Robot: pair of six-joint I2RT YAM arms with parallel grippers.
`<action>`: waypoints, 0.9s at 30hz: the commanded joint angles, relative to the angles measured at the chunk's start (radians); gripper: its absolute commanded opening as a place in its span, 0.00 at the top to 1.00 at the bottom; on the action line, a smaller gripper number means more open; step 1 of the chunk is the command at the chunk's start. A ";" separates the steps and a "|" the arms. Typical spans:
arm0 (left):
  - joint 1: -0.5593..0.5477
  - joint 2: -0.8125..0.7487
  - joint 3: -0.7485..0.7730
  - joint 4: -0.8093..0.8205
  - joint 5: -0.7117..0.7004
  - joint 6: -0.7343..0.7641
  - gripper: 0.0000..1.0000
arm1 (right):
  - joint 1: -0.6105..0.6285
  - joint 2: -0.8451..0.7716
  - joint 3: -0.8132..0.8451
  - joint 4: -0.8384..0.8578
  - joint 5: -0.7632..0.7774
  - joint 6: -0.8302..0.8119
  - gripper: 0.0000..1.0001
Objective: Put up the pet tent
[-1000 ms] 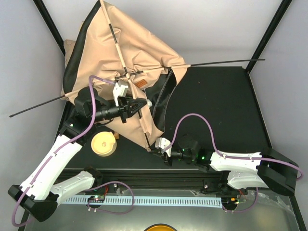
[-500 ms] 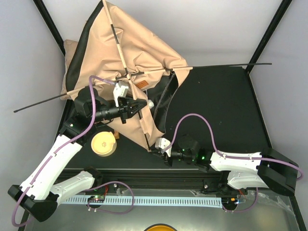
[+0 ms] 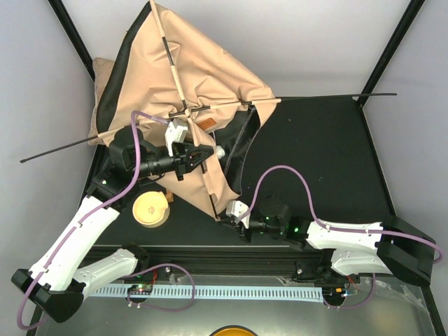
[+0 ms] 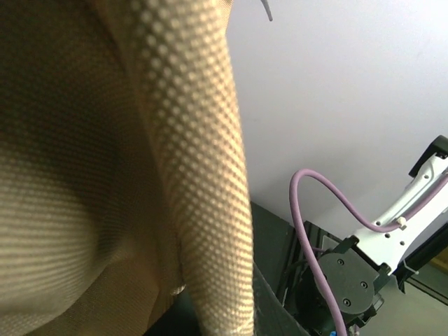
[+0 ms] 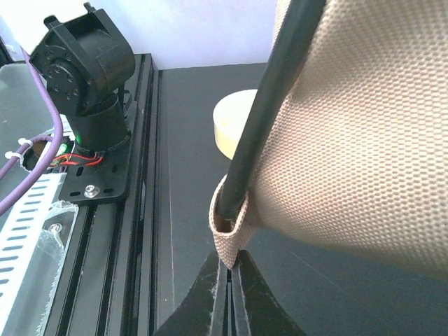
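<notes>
Tan canvas of the pet tent spreads half raised over the far left of the black desk in the top view. A thin black pole sticks out past the tent's right side, and a brown label patch sits near its middle. The left gripper lies on the canvas just below that patch, jaws closed. The right gripper sits at the tent's nearest corner, and a round pale disc rests on the desk just left of that corner.

From the left wrist, woven canvas fills about the left half of the view, with one fold running down toward the unseen fingers. A pinch on that fold is likely, not certain.

From the right wrist, the fingertips press together on a tan webbing loop at the tent's corner. A black pole end is seated in the loop.
</notes>
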 commanded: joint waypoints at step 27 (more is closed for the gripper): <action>-0.314 -0.122 -0.752 0.638 -0.635 0.179 0.98 | -0.004 0.464 -0.068 0.479 0.202 0.147 0.95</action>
